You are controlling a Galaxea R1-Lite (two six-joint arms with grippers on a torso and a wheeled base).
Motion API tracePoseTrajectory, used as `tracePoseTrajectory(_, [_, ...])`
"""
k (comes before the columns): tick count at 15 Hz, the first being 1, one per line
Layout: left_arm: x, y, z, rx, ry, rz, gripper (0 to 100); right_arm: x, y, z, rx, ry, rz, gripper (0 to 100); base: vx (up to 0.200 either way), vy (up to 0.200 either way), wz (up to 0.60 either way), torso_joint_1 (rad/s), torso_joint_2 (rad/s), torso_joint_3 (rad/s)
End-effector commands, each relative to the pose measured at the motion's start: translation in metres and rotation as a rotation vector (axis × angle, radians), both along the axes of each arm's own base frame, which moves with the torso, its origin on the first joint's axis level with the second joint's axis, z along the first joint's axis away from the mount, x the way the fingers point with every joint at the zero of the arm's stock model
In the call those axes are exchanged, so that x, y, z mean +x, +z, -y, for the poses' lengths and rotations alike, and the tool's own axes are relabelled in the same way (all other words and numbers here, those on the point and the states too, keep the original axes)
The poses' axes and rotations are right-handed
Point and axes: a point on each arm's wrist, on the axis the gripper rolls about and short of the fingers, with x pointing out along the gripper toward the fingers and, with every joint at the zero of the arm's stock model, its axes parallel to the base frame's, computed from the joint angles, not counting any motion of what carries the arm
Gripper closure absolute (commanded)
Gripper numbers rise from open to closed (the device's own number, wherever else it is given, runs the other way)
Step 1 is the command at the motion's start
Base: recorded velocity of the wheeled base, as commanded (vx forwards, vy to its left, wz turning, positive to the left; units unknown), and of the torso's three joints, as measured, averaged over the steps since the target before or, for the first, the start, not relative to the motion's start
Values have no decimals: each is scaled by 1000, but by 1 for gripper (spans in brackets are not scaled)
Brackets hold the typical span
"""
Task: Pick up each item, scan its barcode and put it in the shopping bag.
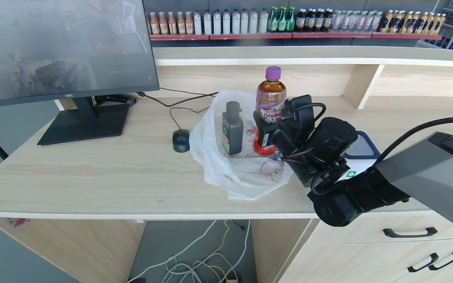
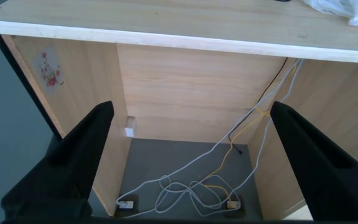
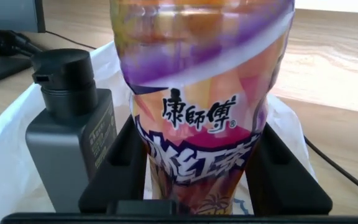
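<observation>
The right jaws pinch the purple-capped bottle (image 1: 271, 94) around its label, holding it upright at the white shopping bag (image 1: 226, 169), just beside the dark grey bottle (image 1: 232, 129) standing inside. The left jaws hang spread, low before the surface (image 2: 166, 31), well apart from the bag.

Right arm (image 1: 427, 177): flat-sided grey upper link, then matte black rounded joint housings. A thick black cable (image 1: 423, 127) arcs along the link. A thinner black loop leaves the boxy black camera block (image 1: 299, 112) at the wrist. Thin red and white wires (image 1: 291, 158) show at a wrist joint. Right gripper (image 3: 197, 180): black, blocky fingers (image 3: 120, 165) with squared edges. Left gripper (image 2: 194, 165): two black wedge-shaped fingers (image 2: 73, 168), broad at the base, tapering to narrow tips.
</observation>
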Motion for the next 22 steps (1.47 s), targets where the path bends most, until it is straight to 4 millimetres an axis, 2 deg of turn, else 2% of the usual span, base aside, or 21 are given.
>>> tracePoseTrajectory(1, [0,0,0,0,1,0,0,4,-9,-2,-13,-2,-20,100,0,0,0,0,0,0])
tracePoseTrajectory(18, [0,0,0,0,1,0,0,4,-28,-2,-21,4,-77,100,0,0,0,0,0,0])
tracePoseTrajectory(19, [0,0,0,0,0,0,0,4,-28,-2,-22,4,-78,0,0,0,0,0,0,0])
tracePoseTrajectory(22, [0,0,0,0,0,0,0,3,-25,-1,-18,4,-72,0,0,0,0,0,0,0])
